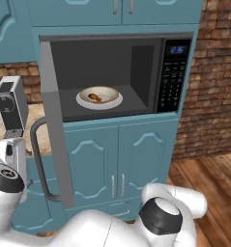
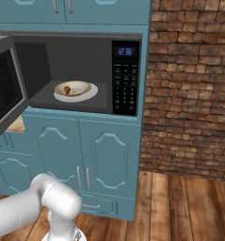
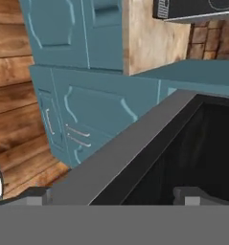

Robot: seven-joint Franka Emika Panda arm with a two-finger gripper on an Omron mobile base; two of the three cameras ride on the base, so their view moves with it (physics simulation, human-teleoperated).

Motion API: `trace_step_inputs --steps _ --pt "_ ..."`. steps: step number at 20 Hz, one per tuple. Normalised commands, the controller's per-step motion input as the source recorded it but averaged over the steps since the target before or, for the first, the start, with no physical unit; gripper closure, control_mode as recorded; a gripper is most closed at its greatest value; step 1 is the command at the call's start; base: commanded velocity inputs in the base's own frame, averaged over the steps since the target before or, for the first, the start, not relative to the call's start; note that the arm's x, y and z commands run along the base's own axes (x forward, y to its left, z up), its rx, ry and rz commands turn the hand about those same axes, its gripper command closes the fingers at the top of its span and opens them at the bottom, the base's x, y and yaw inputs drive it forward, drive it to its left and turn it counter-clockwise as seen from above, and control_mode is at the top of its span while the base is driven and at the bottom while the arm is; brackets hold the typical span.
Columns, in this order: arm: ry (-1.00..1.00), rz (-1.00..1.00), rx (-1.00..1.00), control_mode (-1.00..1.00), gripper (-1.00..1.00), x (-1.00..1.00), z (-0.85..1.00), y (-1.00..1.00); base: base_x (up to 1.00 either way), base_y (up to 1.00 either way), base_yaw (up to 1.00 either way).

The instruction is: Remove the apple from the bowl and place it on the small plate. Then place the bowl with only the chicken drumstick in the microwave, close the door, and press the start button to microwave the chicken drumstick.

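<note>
The microwave [image 1: 112, 43] stands open. Inside its dark cavity sits the bowl [image 1: 106, 89], and the chicken drumstick [image 1: 93, 97] lies in it; both also show from the right as the bowl [image 2: 78, 86] and the drumstick [image 2: 67, 89]. The door [image 1: 54, 120] swings out to the left, its curved handle [image 1: 37, 159] facing me. In the hand view my gripper [image 3: 113, 197] is open, close against the door [image 3: 125, 158], with the grey frame edge running between the two fingertips. The keypad [image 1: 172, 77] glows with a blue display. The apple and the small plate are out of view.
A grey coffee machine [image 1: 11, 103] stands on the counter [image 3: 149, 43] left of the open door. Teal cabinet doors [image 1: 117, 159] sit below the microwave. A brick wall [image 2: 189, 84] lies to the right, above the wooden floor [image 2: 180, 207].
</note>
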Motion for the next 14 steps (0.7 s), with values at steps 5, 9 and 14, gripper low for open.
trace_step_inputs --steps 5,9,14 --pt "0.00 -0.18 0.02 -1.00 -1.00 -0.03 0.00 -1.00 0.00 0.00 0.00" --pt "-0.04 -0.20 0.04 -1.00 -1.00 -0.17 0.11 -1.00 0.00 0.00 0.00" --pt "-0.09 -0.22 0.07 -1.00 -1.00 -0.18 0.14 -1.00 0.00 0.00 0.00"
